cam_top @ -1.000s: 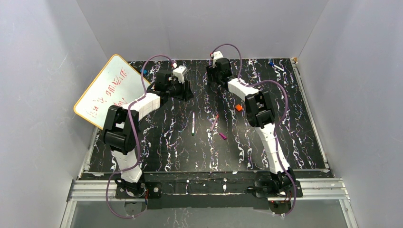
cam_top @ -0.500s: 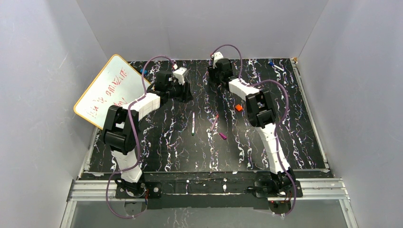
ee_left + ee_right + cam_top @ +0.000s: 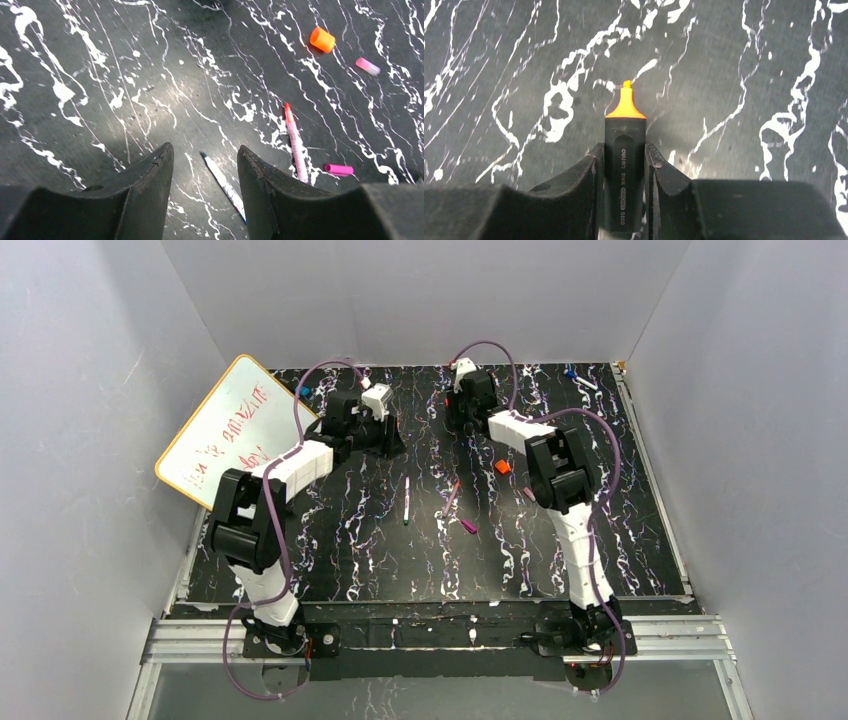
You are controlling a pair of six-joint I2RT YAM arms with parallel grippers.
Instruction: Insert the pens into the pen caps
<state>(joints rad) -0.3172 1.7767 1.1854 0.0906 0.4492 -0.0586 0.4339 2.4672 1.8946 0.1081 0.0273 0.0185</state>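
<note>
My right gripper (image 3: 624, 148) is shut on the thick black pen (image 3: 625, 170), whose orange tip (image 3: 625, 102) sticks out ahead over the table. In the top view it (image 3: 458, 410) is at the back middle. My left gripper (image 3: 205, 150) is open and empty; in the top view it (image 3: 390, 440) is at the back left. The whitish pen (image 3: 222, 182) (image 3: 406, 500) with a green tip lies just ahead between its fingers. The pink pen (image 3: 295, 142) (image 3: 450, 497), magenta cap (image 3: 339, 169) (image 3: 469, 527), orange cap (image 3: 321, 39) (image 3: 502, 467) and a pale pink cap (image 3: 367, 66) lie loose. No dark purple cap shows.
A whiteboard (image 3: 225, 430) with red writing leans at the left edge. A small blue piece (image 3: 303, 392) lies near it and a blue-tipped pen (image 3: 575, 375) at the back right corner. Grey walls stand on three sides.
The right wrist has shifted a little to the right, and has closed on the black pen. The left wrist has moved slightly. The loose pens and caps have not moved.
</note>
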